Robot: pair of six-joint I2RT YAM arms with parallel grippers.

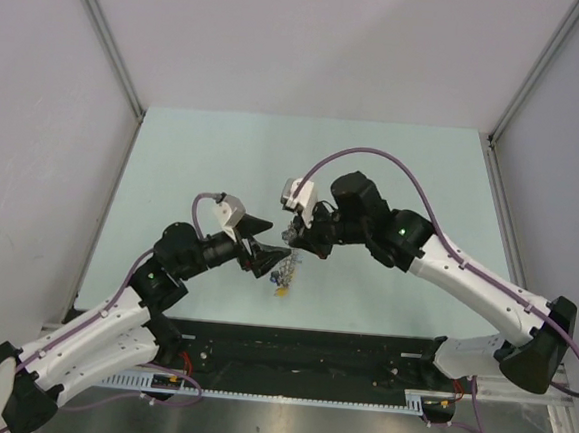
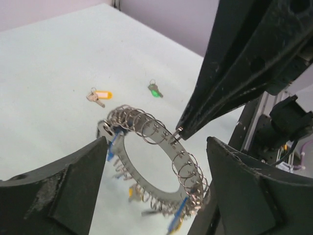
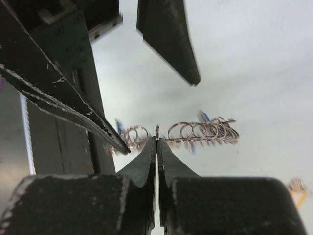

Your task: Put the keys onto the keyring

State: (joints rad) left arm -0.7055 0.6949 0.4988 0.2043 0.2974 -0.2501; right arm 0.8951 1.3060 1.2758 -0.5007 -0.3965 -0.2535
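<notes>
The right gripper, pressed together, pinches the rim of the keyring and holds it between the spread left gripper. The green key and yellow-orange key lie on the bench beyond.

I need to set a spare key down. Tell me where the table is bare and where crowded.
Bare: the far strip of the table behind both arms, and the near stretch between keyring and black rail. Crowded: the centre, where the right fingers pinch the keyring between the open left fingers, with the yellow-tagged key and green key nearby.
</notes>
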